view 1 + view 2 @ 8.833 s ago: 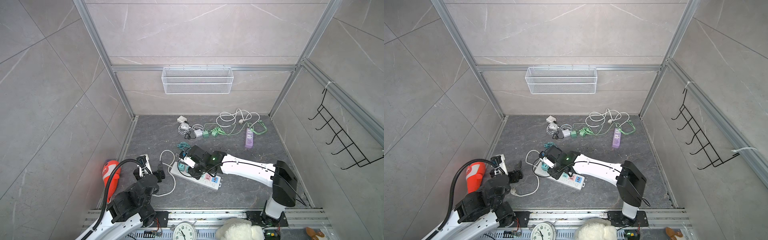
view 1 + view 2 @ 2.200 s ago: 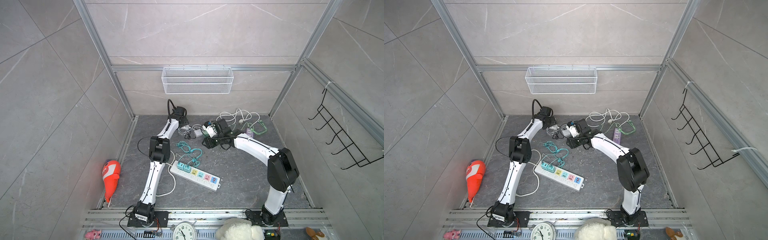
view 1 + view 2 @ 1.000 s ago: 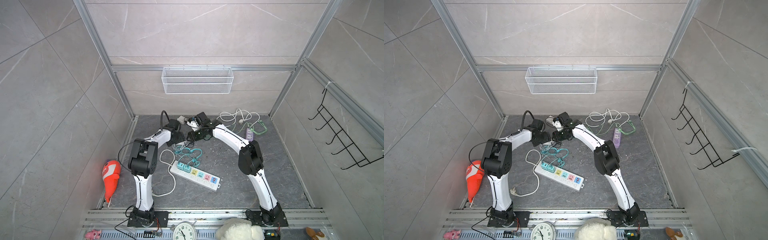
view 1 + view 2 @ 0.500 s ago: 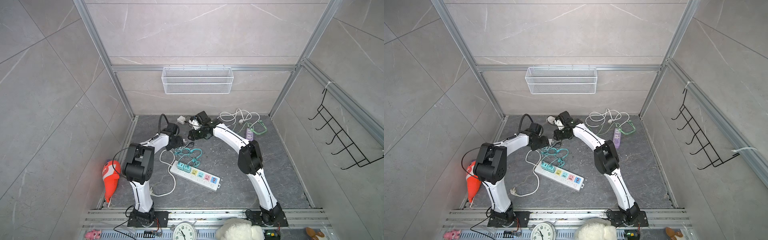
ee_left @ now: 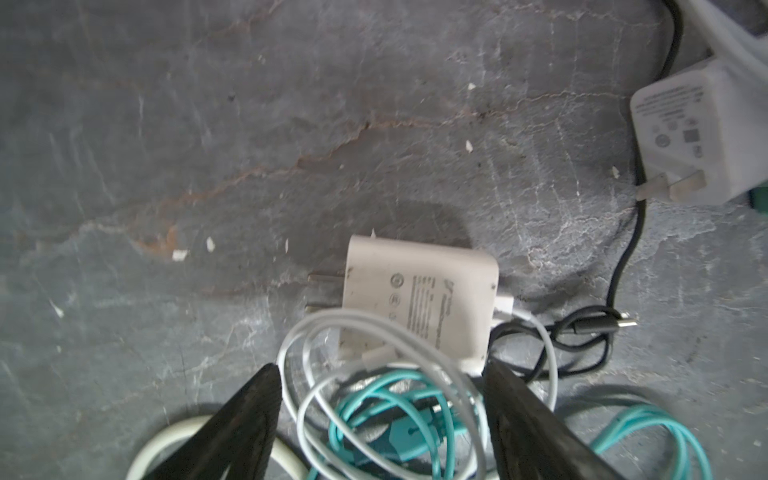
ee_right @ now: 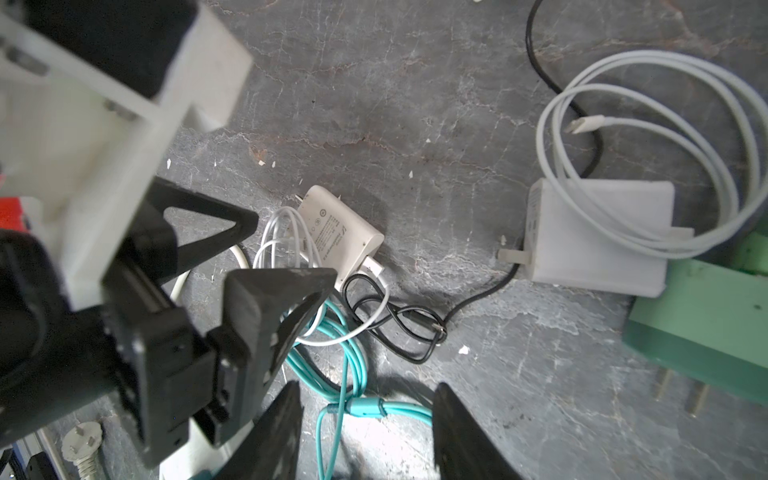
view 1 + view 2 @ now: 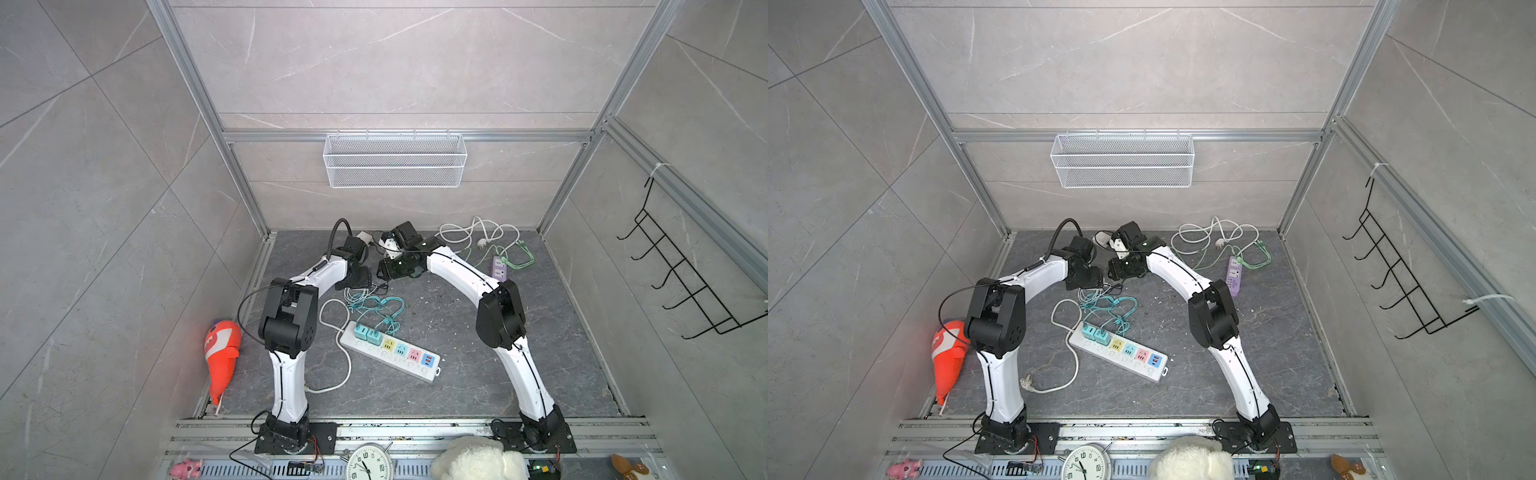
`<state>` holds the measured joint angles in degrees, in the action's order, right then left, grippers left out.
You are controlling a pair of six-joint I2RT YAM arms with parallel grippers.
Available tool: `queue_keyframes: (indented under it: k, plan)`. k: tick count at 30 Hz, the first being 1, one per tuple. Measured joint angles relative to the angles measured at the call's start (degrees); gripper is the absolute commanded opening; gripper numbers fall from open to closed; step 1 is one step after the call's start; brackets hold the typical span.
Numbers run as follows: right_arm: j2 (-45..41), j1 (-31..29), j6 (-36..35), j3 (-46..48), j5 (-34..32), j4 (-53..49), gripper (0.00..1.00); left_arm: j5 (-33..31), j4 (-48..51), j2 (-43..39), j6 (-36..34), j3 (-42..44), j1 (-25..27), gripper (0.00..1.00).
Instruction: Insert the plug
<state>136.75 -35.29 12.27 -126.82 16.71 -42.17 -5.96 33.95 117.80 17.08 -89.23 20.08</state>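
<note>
White charger (image 5: 419, 299) lies unplugged, centre of the left wrist view; left gripper (image 5: 380, 368) has just swung back over it, jaws wide, empty. Right gripper (image 6: 368, 386) half-open, empty. Grab's next, I reckon.

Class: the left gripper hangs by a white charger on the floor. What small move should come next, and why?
Probably ease the left gripper forward and down: its jaws stand open, and the white charger lies flat just ahead, unheld, with white cable looped across it.

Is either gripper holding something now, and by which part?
Nothing is held. The left gripper stands open near the white charger; the right gripper is open over the teal cable.
</note>
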Motion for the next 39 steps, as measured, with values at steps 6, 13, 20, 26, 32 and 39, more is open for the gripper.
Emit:
queue_keyframes:
  k: [6, 13, 20, 26, 32, 39]
  plan:
    - [0.0, 0.5, 0.0, 1.9, 0.0, 0.4, 0.53, -1.7, 3.6, 1.6, -5.0, -1.6, 2.5, 0.79]
    - [0.0, 1.3, 0.0, 3.9, 0.0, 1.3, 0.53, -4.7, 7.2, 2.1, -9.3, -3.5, 3.5, 0.8]
    - [-1.0, 1.4, 0.0, 5.9, 0.2, 2.4, 0.53, -6.2, 11.1, 6.1, -9.7, -7.7, 3.5, 0.79]
    - [-2.3, 1.9, 0.0, 7.8, 0.3, 3.4, 0.53, -8.9, 13.2, 8.4, -9.7, -10.6, 3.4, 0.79]
    - [-2.6, 2.4, 0.0, 8.4, 0.7, 4.3, 0.53, -10.3, 16.1, 11.5, -8.2, -15.1, 3.5, 0.73]
    - [-4.2, 2.4, 0.0, 10.8, 1.1, 5.3, 0.52, -8.4, 16.9, 12.9, -0.6, -17.4, 3.5, 0.7]
